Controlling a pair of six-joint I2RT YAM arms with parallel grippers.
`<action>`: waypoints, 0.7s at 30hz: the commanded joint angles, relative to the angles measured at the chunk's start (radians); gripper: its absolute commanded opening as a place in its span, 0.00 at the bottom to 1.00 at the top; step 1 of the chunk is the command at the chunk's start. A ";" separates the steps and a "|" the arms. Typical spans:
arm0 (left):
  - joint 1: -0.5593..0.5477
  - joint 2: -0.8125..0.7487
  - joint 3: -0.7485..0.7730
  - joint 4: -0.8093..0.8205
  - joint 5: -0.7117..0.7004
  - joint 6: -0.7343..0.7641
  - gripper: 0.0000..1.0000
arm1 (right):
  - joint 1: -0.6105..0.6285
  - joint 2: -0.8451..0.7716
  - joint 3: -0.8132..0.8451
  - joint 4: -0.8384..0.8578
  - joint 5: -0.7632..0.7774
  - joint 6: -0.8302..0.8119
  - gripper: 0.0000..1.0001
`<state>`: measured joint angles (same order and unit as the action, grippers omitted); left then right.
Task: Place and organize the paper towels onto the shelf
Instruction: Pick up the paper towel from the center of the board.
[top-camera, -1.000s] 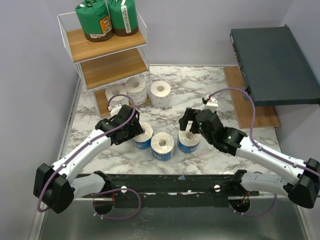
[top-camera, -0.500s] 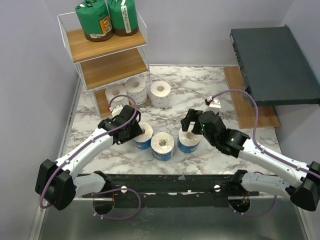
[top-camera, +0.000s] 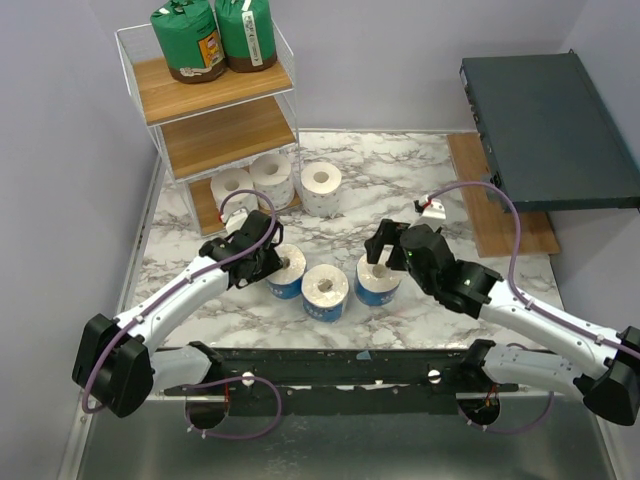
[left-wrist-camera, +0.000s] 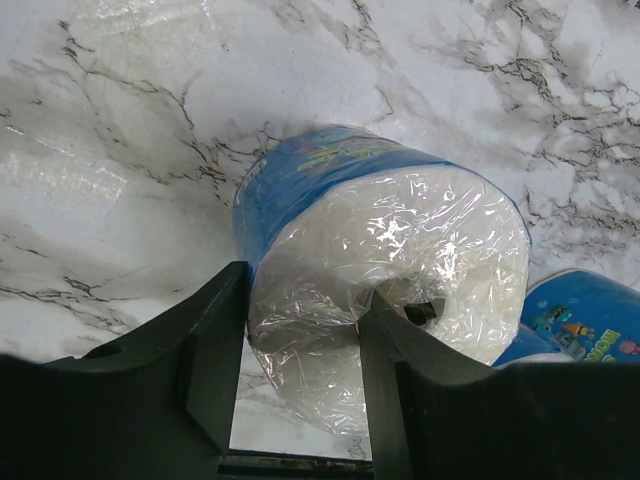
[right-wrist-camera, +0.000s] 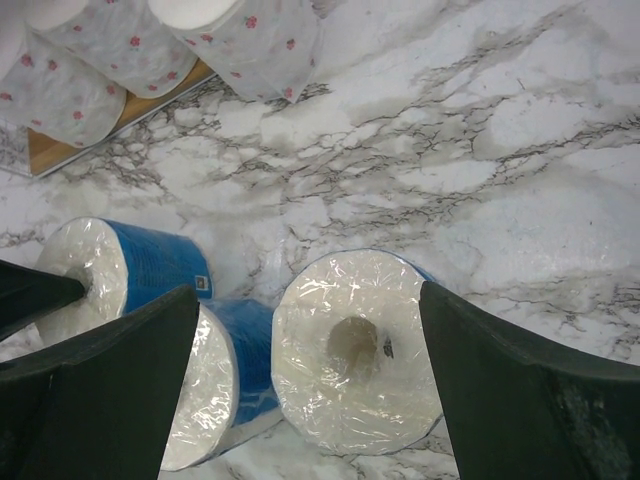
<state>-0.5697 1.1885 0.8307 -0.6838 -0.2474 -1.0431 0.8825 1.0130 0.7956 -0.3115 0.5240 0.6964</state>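
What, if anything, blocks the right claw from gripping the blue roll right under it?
Probably nothing. The right claw stands open, its fingers framing the blue roll from above, with bare table to the roll's right. The middle roll sits close on the left, so that finger has little room.

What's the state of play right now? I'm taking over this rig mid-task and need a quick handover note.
Left gripper: jaws astride the wall of the left blue-wrapped roll, one finger in its core; grip unconfirmed.
Right gripper: open, straddling the right blue-wrapped roll.
Done: two green-wrapped rolls on the top board of the shelf, two white rolls on its bottom board.
Left: those two, the middle blue-wrapped roll, and one white roll on the marble table beside the shelf.
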 joint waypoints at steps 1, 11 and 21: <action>-0.002 -0.030 -0.007 -0.056 -0.001 -0.007 0.36 | 0.003 -0.035 -0.022 -0.006 0.055 0.019 0.94; 0.001 -0.153 0.162 -0.209 -0.039 0.006 0.00 | 0.003 -0.049 -0.019 -0.006 0.059 0.022 0.94; 0.123 -0.117 0.570 -0.538 -0.118 -0.267 0.00 | 0.003 -0.064 -0.017 -0.006 0.057 0.025 0.94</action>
<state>-0.4908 1.0382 1.1873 -1.0348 -0.2749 -1.1263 0.8825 0.9699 0.7849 -0.3122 0.5426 0.7074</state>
